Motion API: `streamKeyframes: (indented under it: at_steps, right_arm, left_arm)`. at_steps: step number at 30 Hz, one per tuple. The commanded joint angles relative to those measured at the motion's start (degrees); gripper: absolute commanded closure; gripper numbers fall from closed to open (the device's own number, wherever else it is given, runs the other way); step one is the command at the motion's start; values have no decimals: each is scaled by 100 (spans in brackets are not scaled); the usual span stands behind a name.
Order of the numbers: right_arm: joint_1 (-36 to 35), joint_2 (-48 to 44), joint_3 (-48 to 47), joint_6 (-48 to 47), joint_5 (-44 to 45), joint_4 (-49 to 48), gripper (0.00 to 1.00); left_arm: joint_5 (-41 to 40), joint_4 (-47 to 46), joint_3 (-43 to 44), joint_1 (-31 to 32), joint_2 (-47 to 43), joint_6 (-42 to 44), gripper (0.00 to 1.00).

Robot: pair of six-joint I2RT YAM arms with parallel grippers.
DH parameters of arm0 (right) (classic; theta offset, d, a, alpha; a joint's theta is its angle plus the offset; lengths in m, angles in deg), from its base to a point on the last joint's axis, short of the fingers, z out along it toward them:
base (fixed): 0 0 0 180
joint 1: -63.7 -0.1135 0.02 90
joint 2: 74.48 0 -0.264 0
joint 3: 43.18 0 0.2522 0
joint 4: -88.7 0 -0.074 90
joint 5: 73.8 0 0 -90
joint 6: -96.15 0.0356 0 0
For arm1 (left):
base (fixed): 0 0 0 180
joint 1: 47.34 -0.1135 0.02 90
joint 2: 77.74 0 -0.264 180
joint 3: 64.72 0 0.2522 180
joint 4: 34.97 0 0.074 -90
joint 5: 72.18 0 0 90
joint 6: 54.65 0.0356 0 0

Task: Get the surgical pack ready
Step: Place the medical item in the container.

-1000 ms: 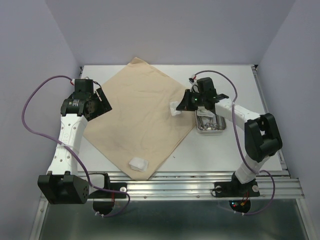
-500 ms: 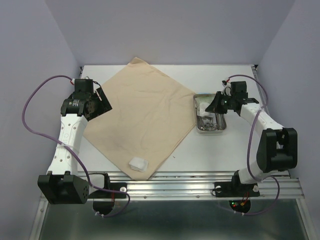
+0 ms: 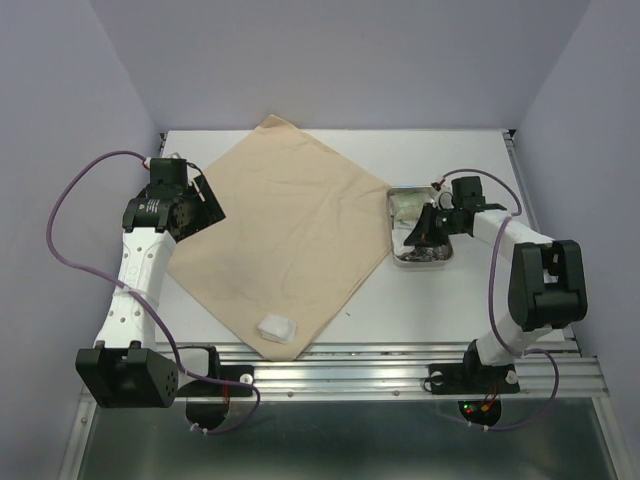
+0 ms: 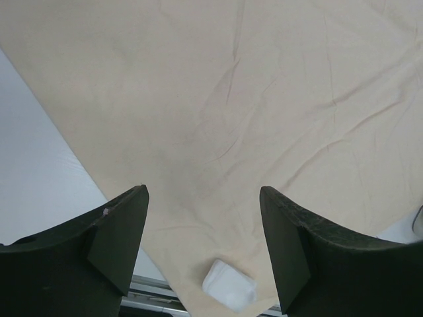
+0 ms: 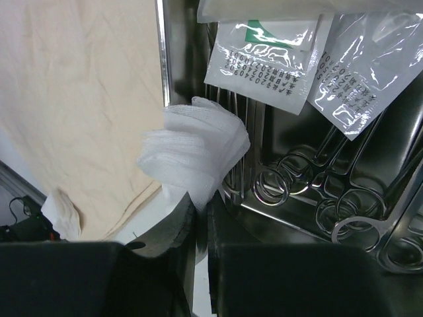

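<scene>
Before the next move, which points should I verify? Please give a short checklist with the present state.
1. Right hand shut on gauze pad: ok.
2. Pad fully over tray: cannot tell, it covers the tray's wall in the right wrist view.
3. Scissors and forceps inside tray: ok.
4. Left hand open, empty: ok.
5. Second pad collected: not ok, it lies on the near corner of the cloth.

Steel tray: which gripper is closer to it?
Right. The right gripper is over the steel tray, fingers pinching a gauze pad; the left gripper hangs open over the cloth's left corner.
</scene>
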State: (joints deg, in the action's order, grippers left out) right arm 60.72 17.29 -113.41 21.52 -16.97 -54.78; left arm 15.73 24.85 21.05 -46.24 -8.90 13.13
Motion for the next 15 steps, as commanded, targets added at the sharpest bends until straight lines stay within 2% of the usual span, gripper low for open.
streamKeyframes:
  at_steps: [1, 6, 12, 13, 15]
  right_arm:
    - [0, 166, -31, -202, -374, 9, 99]
    - [0, 333, -57, -193, -50, 18, 99]
    - [0, 254, -66, -175, 583, 61, 92]
    - [0, 254, -66, -175, 575, 61, 90]
    - [0, 245, -57, -158, 557, 44, 76]
  left_arm:
    - [33, -80, -55, -22, -37, -28, 21]
    - [42, -80, -38, -22, -46, -37, 21]
    - [77, -89, -55, -22, -28, -55, 21]
    - [94, -106, -47, -22, -28, -55, 21]
    - [95, -106, -38, -22, -20, -55, 21]
